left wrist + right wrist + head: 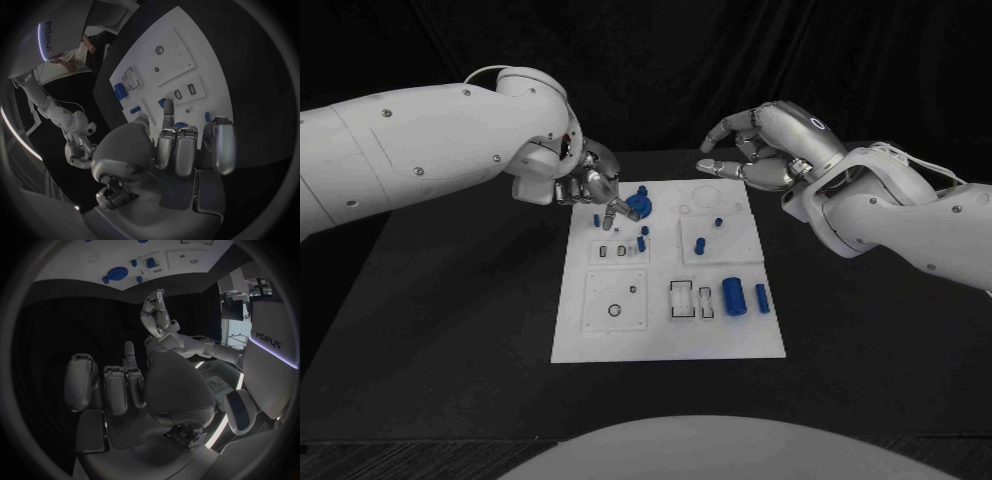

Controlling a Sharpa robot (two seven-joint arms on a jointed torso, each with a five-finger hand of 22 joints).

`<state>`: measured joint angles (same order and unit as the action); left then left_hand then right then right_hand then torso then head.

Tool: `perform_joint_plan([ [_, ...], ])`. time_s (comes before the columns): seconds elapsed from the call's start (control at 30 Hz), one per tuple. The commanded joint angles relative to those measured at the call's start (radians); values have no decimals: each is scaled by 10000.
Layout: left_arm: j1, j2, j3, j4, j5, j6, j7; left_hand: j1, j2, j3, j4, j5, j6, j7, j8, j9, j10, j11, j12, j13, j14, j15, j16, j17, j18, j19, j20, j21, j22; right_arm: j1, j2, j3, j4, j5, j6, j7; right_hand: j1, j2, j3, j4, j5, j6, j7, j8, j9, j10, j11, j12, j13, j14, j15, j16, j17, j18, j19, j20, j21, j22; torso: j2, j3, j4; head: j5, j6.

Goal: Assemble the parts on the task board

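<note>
A black bench [444, 330] carried the white task board [668, 330] at its middle. The left hand [589, 185] hung over the board's far left corner, its fingers [606, 208] reaching down to a round blue part [636, 205]; whether they pinched it was unclear. The right hand [762, 145] hovered beyond the far right corner, fingers curled loosely apart, holding nothing. Other blue parts [733, 297] stood nearer on the board.

Hidden contact at the far corner of the task board [668, 345]

In the head view the left hand [589, 185] covers the board's far left corner, so whether its fingertips [607, 212] touch the round blue part [636, 205] cannot be told. In the left wrist view the fingers hide some of that part, and the smaller blue pegs are too small to tell apart.
</note>
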<state>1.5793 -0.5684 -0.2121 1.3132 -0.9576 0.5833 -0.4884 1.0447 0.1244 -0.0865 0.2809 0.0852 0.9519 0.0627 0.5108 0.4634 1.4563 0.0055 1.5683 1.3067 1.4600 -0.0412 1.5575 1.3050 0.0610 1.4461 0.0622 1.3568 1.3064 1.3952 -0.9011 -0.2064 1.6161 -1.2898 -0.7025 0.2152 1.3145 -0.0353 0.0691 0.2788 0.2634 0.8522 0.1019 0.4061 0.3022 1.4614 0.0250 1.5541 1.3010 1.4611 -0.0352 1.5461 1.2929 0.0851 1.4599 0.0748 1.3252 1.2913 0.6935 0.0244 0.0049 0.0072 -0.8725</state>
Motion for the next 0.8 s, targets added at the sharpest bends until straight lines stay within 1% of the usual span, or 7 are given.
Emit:
perform_joint_plan([
  [0.03, -103, 231, 5, -61, -15, 194, -638, 26, 66, 7, -127, -97, -58, -2, -162, 179, 1145, -119, 25, 2641, 1108, -143, 133, 2658, -83, 25, -59, -116, 1941, -157, -191, 4, -65, 1794, -263, 709, -66, 127, -3, 98, 226, -35, -39, 220, 160, 1094, -32, 166, 2698, 1097, -60, 247, 2779, -359, 186, -66, 342, 2156, 8, 238, -197, 134, -1],
  [0.13, -181, 386, 5, -138, -15, 41, -697, -42, 110, 14, -84, -134, -27, 1, -223, 206, 1145, -116, 25, 2641, 1108, -142, 133, 2658, -85, 30, -57, -112, 1943, -277, -266, 3, -130, 2030, -170, 739, -58, 128, -7, 92, 277, -62, -41, 247, 169, 1094, -31, 166, 2698, 1097, -60, 247, 2779, -360, 185, -68, 346, 2156, 4, 254, -201, 188, -1],
  [0.3, -327, 550, 5, -301, -15, -199, -738, -25, 153, 77, -132, -20, 74, -20, -297, 278, 1145, -132, 25, 2641, 1108, -152, 133, 2658, -101, 78, -62, -40, 1967, -405, -261, 3, -207, 2203, 40, 662, 67, 159, 35, 45, 464, -124, -46, 324, 193, 1094, -31, 166, 2698, 1097, -60, 247, 2779, -356, 174, -70, 334, 2151, 19, 219, -238, 275, -1],
  [0.4, -414, 645, 5, -464, -14, -262, -759, 89, 168, 187, -281, 133, 91, -23, -440, 340, 1145, -144, 25, 2641, 1108, -162, 133, 2658, -96, 74, -72, -64, 1960, -446, -226, 3, -238, 2251, 171, 596, 151, 182, 58, 52, 660, -169, -41, 423, 222, 1094, -23, 166, 2698, 1097, -54, 247, 2779, -350, 157, -68, 313, 2142, -39, 208, -239, 323, -1],
  [0.5, -522, 741, 5, -634, -14, -314, -821, 116, 173, 216, -319, 164, 89, -23, -482, 353, 1145, -141, 25, 2641, 1108, -163, 133, 2658, -99, 84, -74, -49, 1965, -471, -184, 3, -265, 2279, 258, 562, 159, 193, 61, 61, 701, -163, -39, 458, 232, 1094, -19, 166, 2698, 1097, -51, 247, 2779, -346, 147, -66, 296, 2136, -91, 197, -219, 298, -1],
  [0.63, -662, 814, 5, -777, -14, -341, -958, 135, 154, 237, -364, 176, 58, -11, -568, 358, 1145, -136, 25, 2641, 1108, -165, 133, 2658, -110, 112, -76, -5, 1979, -492, -138, 3, -287, 2297, 355, 514, 196, 199, 72, 57, 770, -186, -39, 493, 239, 1094, -17, 166, 2698, 1097, -48, 247, 2779, -341, 134, -63, 276, 2129, -155, 174, -257, 267, -1],
  [0.8, -789, 861, 5, -873, -14, -434, -1033, 133, 155, 243, -371, 180, 47, -6, -598, 357, 1145, -133, 25, 2641, 1108, -165, 133, 2658, -113, 121, -76, 10, 1984, -512, -98, 3, -309, 2305, 454, 436, 202, 201, 74, 56, 781, -191, -38, 498, 240, 1094, -17, 166, 2698, 1097, -48, 247, 2779, -339, 129, -63, 265, 2125, -211, 169, -260, 235, -1],
])
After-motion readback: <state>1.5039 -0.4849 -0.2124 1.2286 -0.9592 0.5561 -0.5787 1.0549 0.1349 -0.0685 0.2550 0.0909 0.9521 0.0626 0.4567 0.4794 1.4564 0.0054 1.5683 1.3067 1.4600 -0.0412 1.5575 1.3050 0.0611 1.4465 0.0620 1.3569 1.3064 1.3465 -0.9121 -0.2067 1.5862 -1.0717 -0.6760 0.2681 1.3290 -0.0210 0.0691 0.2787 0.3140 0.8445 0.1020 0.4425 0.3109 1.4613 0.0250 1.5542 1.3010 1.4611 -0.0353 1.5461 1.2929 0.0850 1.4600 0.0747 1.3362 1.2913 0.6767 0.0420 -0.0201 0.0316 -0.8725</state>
